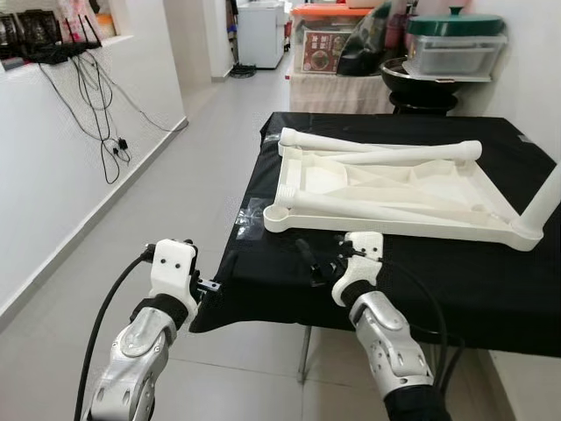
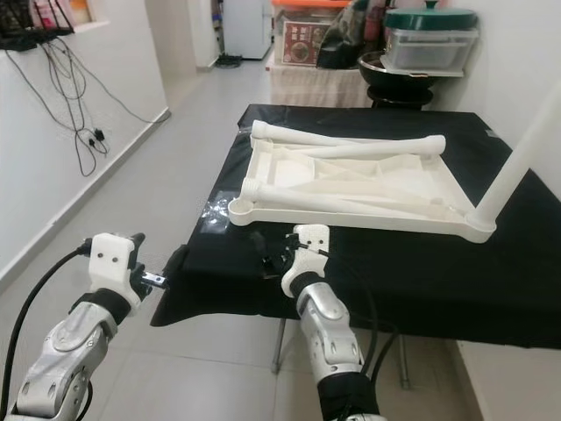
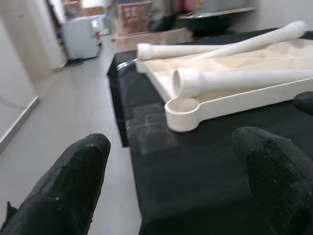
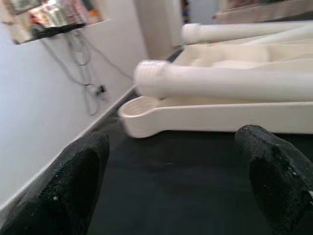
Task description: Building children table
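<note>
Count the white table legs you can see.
4 legs. One stands upright in the upturned tabletop's near right corner; three lie across it: one along the near edge, two toward the far edge.

No legible text, brand, number or sign is found. Print is seen on a red box (image 1: 321,51) in the background, but it is too blurred to be read.

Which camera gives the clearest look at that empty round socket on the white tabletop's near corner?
The left wrist view: the socket is large and its hollow is visible. The right wrist view sees it side-on; the eye views show it small.
</note>
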Robot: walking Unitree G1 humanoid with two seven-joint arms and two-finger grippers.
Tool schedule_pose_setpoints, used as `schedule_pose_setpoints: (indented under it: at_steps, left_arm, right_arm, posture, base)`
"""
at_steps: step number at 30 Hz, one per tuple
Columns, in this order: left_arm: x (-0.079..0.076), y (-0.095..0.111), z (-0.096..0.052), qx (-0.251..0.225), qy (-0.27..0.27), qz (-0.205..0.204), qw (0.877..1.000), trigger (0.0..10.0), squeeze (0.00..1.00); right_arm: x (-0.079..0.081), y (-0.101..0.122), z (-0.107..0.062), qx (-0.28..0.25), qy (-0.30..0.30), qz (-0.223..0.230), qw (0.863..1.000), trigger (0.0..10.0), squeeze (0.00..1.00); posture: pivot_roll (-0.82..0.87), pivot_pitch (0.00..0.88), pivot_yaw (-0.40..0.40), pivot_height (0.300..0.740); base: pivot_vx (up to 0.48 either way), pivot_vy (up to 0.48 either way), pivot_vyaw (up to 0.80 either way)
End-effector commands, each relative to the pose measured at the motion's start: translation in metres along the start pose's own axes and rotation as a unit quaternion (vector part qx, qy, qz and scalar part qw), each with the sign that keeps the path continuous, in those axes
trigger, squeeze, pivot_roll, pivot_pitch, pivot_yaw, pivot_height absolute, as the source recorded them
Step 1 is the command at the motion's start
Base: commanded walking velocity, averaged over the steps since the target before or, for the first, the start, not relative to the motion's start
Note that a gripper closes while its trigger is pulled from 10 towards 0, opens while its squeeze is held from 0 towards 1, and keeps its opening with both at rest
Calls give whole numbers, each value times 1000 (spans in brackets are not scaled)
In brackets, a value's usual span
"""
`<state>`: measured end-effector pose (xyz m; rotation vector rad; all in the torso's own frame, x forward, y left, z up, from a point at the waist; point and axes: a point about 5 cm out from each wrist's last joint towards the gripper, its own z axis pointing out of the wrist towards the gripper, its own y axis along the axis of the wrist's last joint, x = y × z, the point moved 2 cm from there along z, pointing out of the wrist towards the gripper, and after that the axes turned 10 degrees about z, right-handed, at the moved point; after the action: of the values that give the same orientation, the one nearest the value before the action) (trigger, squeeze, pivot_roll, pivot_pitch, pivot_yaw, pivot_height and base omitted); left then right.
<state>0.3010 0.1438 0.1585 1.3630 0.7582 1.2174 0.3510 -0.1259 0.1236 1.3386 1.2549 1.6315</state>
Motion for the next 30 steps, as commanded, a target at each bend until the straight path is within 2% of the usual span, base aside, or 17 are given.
schedule_pose_setpoints:
  at_steps: [1,3,7,12,18,23,26,30]
  left_arm:
    - [3,-2,-2,4,3,7,1000,10000,0]
    - [3,-2,-2,3,2,6,1000,10000,0]
    - [2,1,0,-2,0,7,1000,10000,0]
    - [2,12,4,-20,-16,16,1000,10000,0]
    - [2,24,10,-40,-36,29,998,10000,0]
    - [-2,41,18,-67,-79,52,993,10000,0]
    - [-6,47,21,-76,-107,69,989,10000,0]
    - [-10,54,24,-87,-142,82,983,10000,0]
  right_arm:
    - [5,-1,2,-3,4,-3,1000,10000,0]
    - [5,-1,2,-1,6,-1,1000,10000,0]
    - [10,1,3,-4,21,4,1000,10000,0]
    - [16,7,6,-11,40,0,999,10000,0]
    - [13,17,8,-24,35,-3,999,10000,0]
    - [5,27,10,-40,20,-9,999,10000,0]
    - [2,29,10,-35,16,-35,999,10000,0]
    - [2,30,10,-39,17,-22,999,10000,0]
  posture:
    - [29,25,22,740]
    - [28,24,21,740]
    - [28,23,24,740]
    - [26,22,27,740]
    - [24,21,29,740]
    - [20,19,33,740]
    - [17,16,36,740]
    - [11,15,38,740]
  base:
    - [274,0,0]
    - [281,0,0]
    - [285,0,-750]
    - [283,0,0]
    - [281,0,0]
    - [271,0,0]
    - [247,0,0]
    - [249,0,-600]
